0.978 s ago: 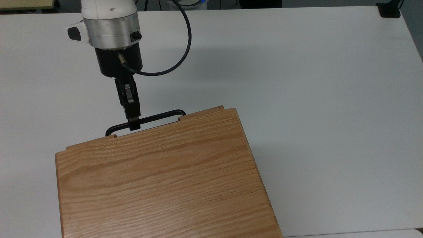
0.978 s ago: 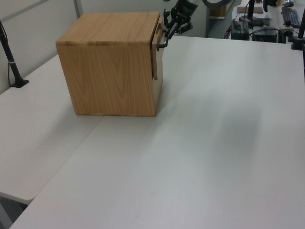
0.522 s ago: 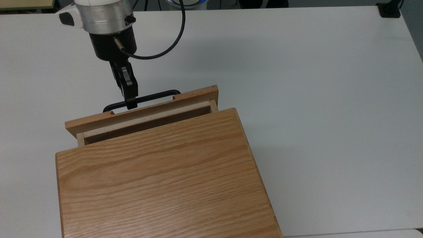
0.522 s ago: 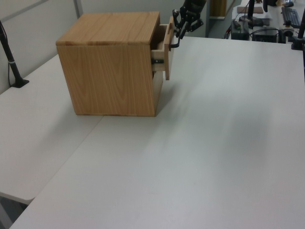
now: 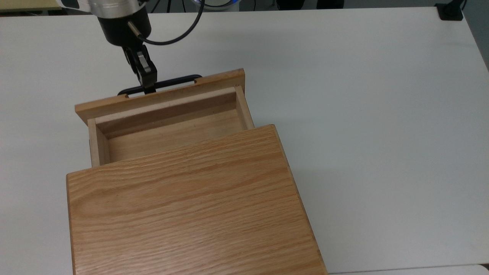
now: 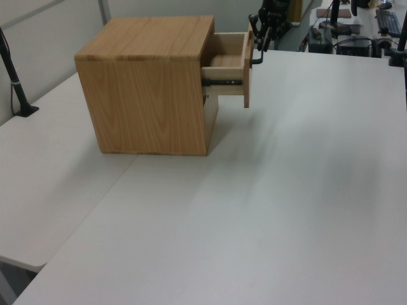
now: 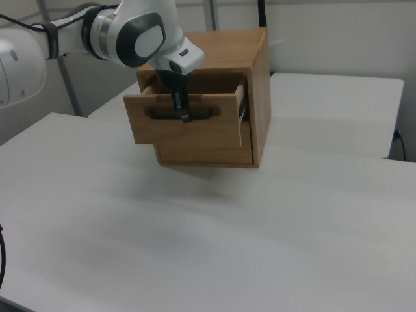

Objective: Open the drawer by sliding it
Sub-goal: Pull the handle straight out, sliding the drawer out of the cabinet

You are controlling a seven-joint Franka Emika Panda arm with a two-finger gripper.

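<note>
Gripping the black bar handle (image 5: 160, 84), pincer (image 5: 148, 88) is clamped on it, left of centre in the top view. Drawer (image 5: 168, 122) sticks partly out of the box (image 5: 183, 214) on the desk (image 5: 363, 114); bar runs crosswise to the slide, box behind drawer.

The top view looks steeply down on the box (image 5: 191, 206); the left view sees it from the side, the right view from the front.

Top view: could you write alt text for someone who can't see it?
A robot arm's gripper is clamped on the black bar handle of a light oak drawer, which is pulled partway out of a wooden box on a white table. The drawer's inside looks empty.
</note>
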